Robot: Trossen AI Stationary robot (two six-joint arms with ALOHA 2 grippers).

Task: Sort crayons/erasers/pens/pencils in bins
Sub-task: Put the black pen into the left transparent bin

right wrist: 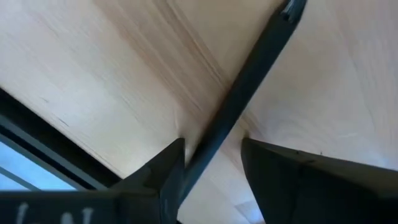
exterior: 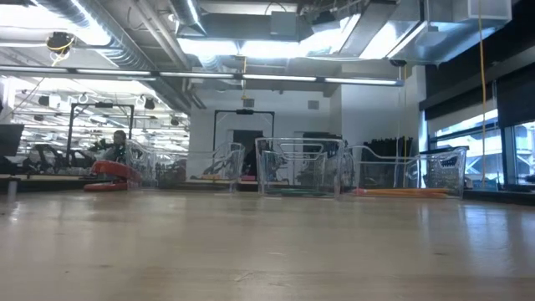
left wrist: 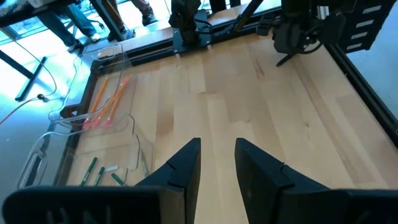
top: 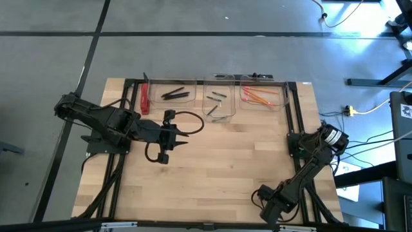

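Three clear bins (top: 219,96) are sitting along the table's (top: 225,174) far edge: pens (top: 175,94) lying in one, crayons (top: 214,103) in the middle, pencils (top: 261,96) in the third. Left gripper (top: 183,136) and right gripper (top: 265,207) are hanging open, holding nothing.

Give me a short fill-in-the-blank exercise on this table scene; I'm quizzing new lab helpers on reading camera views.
1. The orange pencils lie in the ____ of the three bins.
2. The black pens lie in the bin nearest the ____ bar.
3. The left claw hovers over the bare wooden table, holding ____.
4. The bins stand in a row along the table's ____ edge.

Missing words: rightmost; red; nothing; far
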